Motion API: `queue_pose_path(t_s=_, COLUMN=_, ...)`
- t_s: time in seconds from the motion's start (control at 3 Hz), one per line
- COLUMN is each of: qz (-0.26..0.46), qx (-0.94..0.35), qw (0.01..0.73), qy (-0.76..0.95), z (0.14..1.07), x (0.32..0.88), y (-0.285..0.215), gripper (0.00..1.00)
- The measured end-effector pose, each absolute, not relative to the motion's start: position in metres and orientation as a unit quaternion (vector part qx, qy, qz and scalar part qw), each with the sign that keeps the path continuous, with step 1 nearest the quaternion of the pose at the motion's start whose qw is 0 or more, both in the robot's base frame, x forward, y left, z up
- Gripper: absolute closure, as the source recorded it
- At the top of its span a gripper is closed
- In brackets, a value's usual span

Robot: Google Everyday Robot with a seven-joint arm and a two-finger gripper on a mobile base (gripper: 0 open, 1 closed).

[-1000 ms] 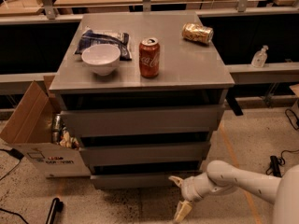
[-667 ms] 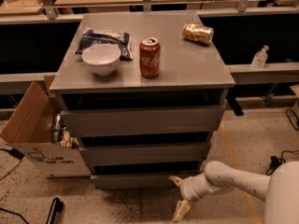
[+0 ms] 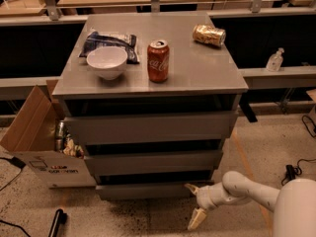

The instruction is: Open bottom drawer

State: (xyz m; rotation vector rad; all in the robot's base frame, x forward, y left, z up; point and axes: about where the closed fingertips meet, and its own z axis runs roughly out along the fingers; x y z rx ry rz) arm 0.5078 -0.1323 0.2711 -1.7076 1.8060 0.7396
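Observation:
The grey cabinet (image 3: 148,80) has three drawer fronts. The bottom drawer (image 3: 143,190) is the slim grey front at floor level, plain and handleless, and its front sits about flush with the cabinet. My gripper (image 3: 194,204) is on a white arm low at the right, right by the drawer's right end. Its fingers are spread wide: one finger (image 3: 191,187) touches or nearly touches the drawer front's right end, the other fingertip (image 3: 196,219) points down towards the floor. It holds nothing.
On the cabinet top stand a white bowl (image 3: 106,62), a red cola can (image 3: 158,60), a blue snack bag (image 3: 106,41) and a gold can (image 3: 209,35) lying on its side. An open cardboard box (image 3: 37,142) stands at the left. A black cable (image 3: 294,171) lies on the right floor.
The gripper and arm have shifted a little to the right, still by the bottom drawer's right end. The drawer has not visibly moved.

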Motion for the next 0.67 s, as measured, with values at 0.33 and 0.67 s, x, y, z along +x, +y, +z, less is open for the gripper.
queue_pose_path(t_s=0.33, qz=0.256, qx=-0.630, qw=0.273, qy=0.680, z=0.259, x=0.534, y=-0.152, gripper=0.00)
queue_pose_path(t_s=0.67, qz=0.244, qx=-0.632, qw=0.261, qy=0.688, z=0.241, x=0.559, y=-0.169, gripper=0.00)
